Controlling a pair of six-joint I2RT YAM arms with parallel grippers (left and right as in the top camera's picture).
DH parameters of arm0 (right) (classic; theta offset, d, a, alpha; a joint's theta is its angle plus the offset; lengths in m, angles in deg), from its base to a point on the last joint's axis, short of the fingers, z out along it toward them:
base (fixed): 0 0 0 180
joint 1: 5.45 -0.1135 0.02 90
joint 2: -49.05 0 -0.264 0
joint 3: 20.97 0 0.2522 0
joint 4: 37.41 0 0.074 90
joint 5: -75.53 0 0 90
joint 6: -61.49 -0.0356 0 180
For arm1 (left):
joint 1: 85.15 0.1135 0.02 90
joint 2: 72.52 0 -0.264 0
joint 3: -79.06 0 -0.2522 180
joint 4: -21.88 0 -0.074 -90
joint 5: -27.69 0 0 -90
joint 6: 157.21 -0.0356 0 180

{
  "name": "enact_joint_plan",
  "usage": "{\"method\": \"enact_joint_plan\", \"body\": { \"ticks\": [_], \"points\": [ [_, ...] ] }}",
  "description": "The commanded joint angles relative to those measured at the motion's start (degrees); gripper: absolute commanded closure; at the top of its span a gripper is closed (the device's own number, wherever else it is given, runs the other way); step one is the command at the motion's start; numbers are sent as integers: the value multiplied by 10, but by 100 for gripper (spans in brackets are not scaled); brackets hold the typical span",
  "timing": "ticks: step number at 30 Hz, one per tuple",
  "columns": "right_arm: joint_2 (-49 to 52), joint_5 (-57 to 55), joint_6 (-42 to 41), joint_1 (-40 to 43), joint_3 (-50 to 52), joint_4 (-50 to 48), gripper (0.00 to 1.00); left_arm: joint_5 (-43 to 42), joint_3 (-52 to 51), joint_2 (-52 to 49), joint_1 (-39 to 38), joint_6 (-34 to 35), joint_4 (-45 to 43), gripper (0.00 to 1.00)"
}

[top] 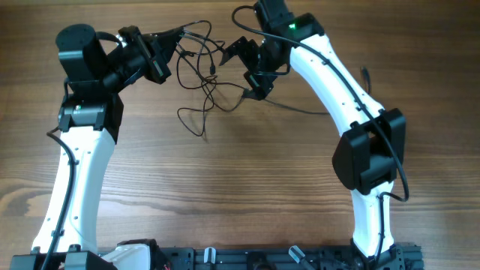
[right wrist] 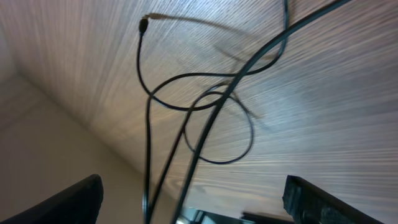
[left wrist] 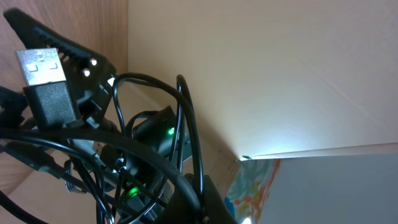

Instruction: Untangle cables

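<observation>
**Left gripper** (top: 174, 45): The fingers (left wrist: 43, 34) are pressed together at the left edge of the cables (top: 199, 79). Strands run out from the tips, so the grip is on the cables; the exact pinch point is hidden. In the left wrist view, a USB plug (left wrist: 40, 65) hangs in front of the right gripper. Its long axis runs nearly up and down the frame, with the silver end pointing up and the black body below. Several strands loop behind it.

**Right gripper** (right wrist: 193, 183): The fingers (right wrist: 62, 202) are spread wide, one at each lower corner of the right wrist view. Three strands pass through the gap between them and touch neither finger. Beyond the gap, the strands form overlapping loops on the table (top: 247, 187). One cord ends in a small plug (right wrist: 144, 23) at the top of that view.

**Cables, overhead view:** The tangle lies between the two grippers, near the far edge of the table. Its long axis runs from the far edge toward the near side. One thin strand leads off to the right and passes under the right arm (top: 330, 82).
</observation>
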Motion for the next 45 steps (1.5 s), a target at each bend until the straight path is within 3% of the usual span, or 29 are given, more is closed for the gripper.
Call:
{"method": "enact_joint_plan", "body": {
  "ticks": [1, 6, 7, 9, 15, 30, 33, 37, 39, 40, 45],
  "points": [
    [31, 10, -64, -27, 2, -16, 10, -13, 5, 12, 0, -14, -2, 96],
    [42, -50, -77, -36, 2, -16, 28, -17, 5, 12, 0, -14, -2, 96],
    [42, -61, -77, -34, 2, -17, 41, -17, 5, 12, 0, -14, -2, 96],
    [42, -90, -68, -34, 2, -24, 52, -17, 5, 12, 0, -14, -2, 96],
    [42, -222, -15, -34, 2, -11, 53, -17, 5, 12, 0, -25, -2, 96],
    [59, -166, -46, -48, 2, -13, 54, -17, 5, 12, 0, -28, 0, 96],
    [62, -169, -45, -48, 2, -16, 64, -17, 5, 12, 0, -28, 0, 96],
    [62, -176, -42, -46, 2, -18, 67, -17, 5, 12, 0, -28, 0, 96],
    [62, -186, -37, -46, 2, -16, 90, -17, 5, 12, 0, -28, 0, 96],
    [62, -188, -21, -45, 2, -16, 96, -17, 5, 12, 0, -28, 0, 96],
    [30, -229, 54, -29, 0, -4, 96, -17, 5, 12, 0, -74, 50, 96]
  ]
}}
